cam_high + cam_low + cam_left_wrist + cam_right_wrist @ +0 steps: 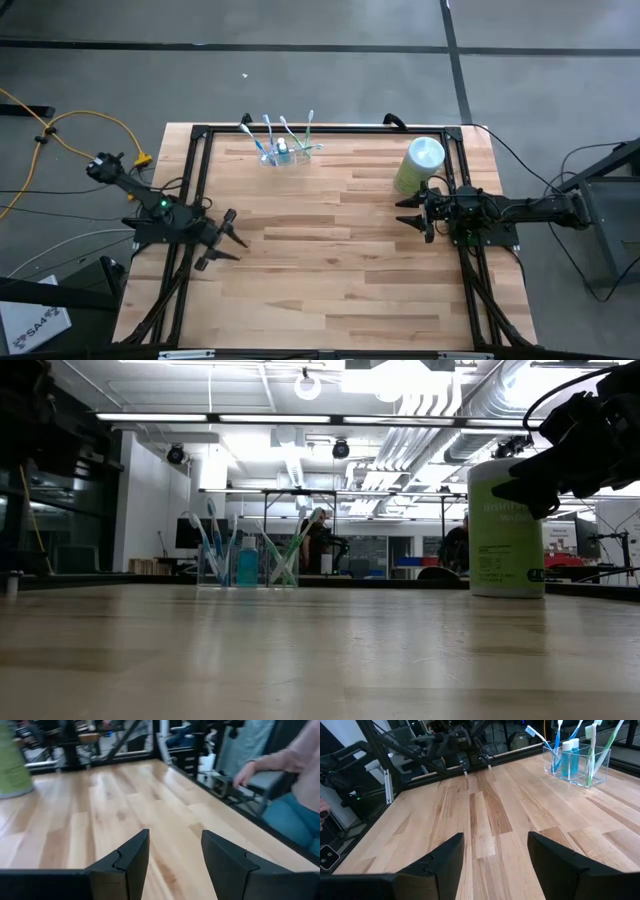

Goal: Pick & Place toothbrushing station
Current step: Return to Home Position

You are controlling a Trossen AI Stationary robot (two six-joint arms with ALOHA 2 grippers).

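The toothbrushing station is a small clear plastic holder with several toothbrushes and a blue bottle; it stands on its base at the table's far side, left of centre. It also shows in the low view and the right wrist view. My left gripper is open and empty at the table's left edge, its fingers apart in its wrist view. My right gripper is open and empty at the right side, its fingers apart in its wrist view.
A light green cylindrical canister with a pale lid stands at the far right, just beyond my right gripper; it also shows in the low view. A black frame runs around the table. A seated person is beyond the table's near edge.
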